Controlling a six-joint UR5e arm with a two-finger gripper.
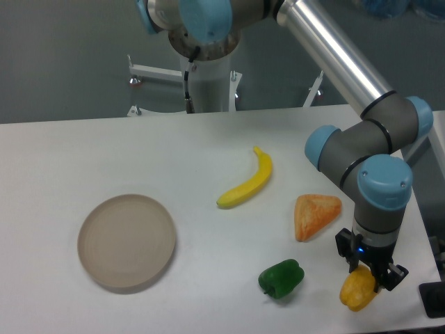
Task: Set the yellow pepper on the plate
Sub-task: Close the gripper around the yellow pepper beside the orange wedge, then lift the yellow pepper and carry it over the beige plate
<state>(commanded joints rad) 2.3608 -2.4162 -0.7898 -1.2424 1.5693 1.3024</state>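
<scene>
The black two-finger hand (pixel 368 275) covers the top of the small yellow-orange bell pepper (pixel 356 293), so its stem is hidden and I can't really make out how the fingers grip it. At 5 o'clock the white desk (pixel 174 160) and a dark box (pixel 434 299) are cut off.
</scene>
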